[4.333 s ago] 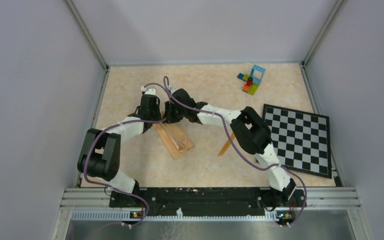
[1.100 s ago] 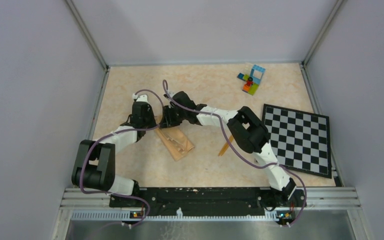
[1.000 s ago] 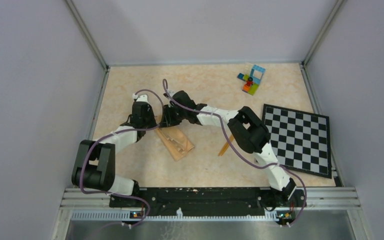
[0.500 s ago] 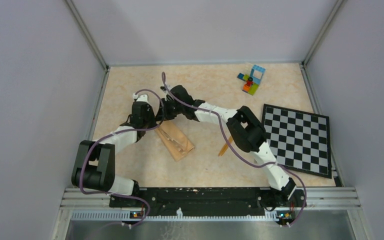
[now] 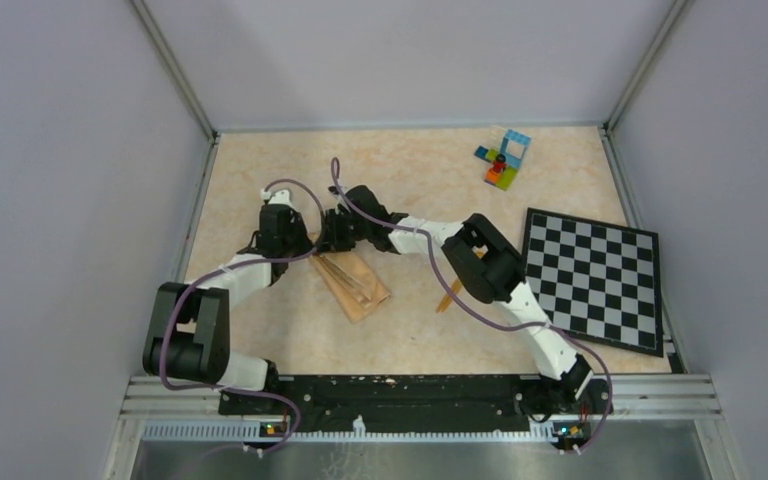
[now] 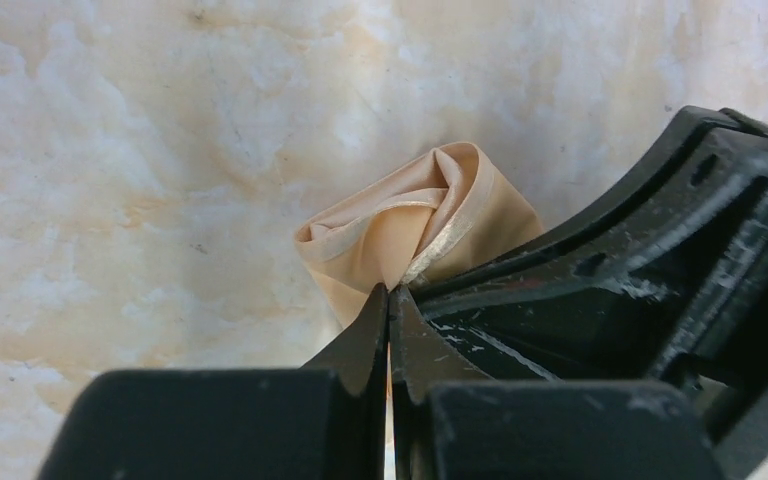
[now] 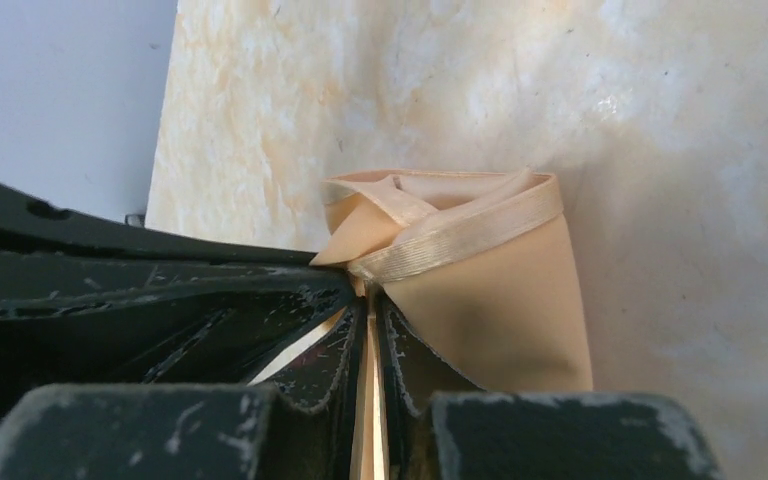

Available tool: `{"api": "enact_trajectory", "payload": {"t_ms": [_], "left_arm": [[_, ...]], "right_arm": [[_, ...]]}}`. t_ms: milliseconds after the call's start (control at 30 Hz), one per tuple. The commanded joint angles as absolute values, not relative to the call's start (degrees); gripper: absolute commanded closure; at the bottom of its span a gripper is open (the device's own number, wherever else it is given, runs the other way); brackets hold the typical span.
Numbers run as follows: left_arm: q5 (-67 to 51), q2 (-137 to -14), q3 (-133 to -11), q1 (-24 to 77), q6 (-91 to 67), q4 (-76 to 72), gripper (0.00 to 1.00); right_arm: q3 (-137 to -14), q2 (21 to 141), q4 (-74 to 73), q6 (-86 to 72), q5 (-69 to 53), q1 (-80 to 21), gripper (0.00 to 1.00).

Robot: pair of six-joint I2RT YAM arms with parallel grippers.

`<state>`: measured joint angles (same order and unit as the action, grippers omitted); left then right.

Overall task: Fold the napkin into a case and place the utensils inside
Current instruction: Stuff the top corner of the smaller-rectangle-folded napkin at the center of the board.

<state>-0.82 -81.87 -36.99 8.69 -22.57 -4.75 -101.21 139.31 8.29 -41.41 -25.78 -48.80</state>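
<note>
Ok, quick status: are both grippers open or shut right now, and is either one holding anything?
Left gripper: shut, pinching the bunched end of the napkin.
Right gripper: shut on the same napkin's hemmed edge.

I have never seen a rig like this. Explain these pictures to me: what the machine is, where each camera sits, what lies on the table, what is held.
These are two robot arms bolted at the near edge of a table. The wide picture looks down from above and behind them; the two close-ups come from a camera on each wrist. Each arm ends in a two-finger end effector. The left end effector and the right end effector both pinch the far end of a folded peach napkin. Also on the table: an orange utensil partly hidden by the right arm, a checkered board and toy bricks.
</note>
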Motion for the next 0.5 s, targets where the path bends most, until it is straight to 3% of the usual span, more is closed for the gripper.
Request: {"api": "enact_trajectory", "payload": {"t_ms": [0,133,467], "left_arm": [[-3.8,-80.3,-35.8,8.4,-25.3,-8.7,1.00],[-3.0,-80.5,-36.1,7.6,-24.9,-7.1,1.00],[-3.9,-79.3,-34.8,5.9,-23.9,-7.1,1.00]], "right_arm": [[-107.7,143.8,13.9,-48.8,-25.5,-48.6,0.92],[-110.6,143.4,9.4,-48.6,-27.3,-48.5,0.90],[-93.3,127.6,9.2,-42.6,-30.5,-47.2,0.78]]}}
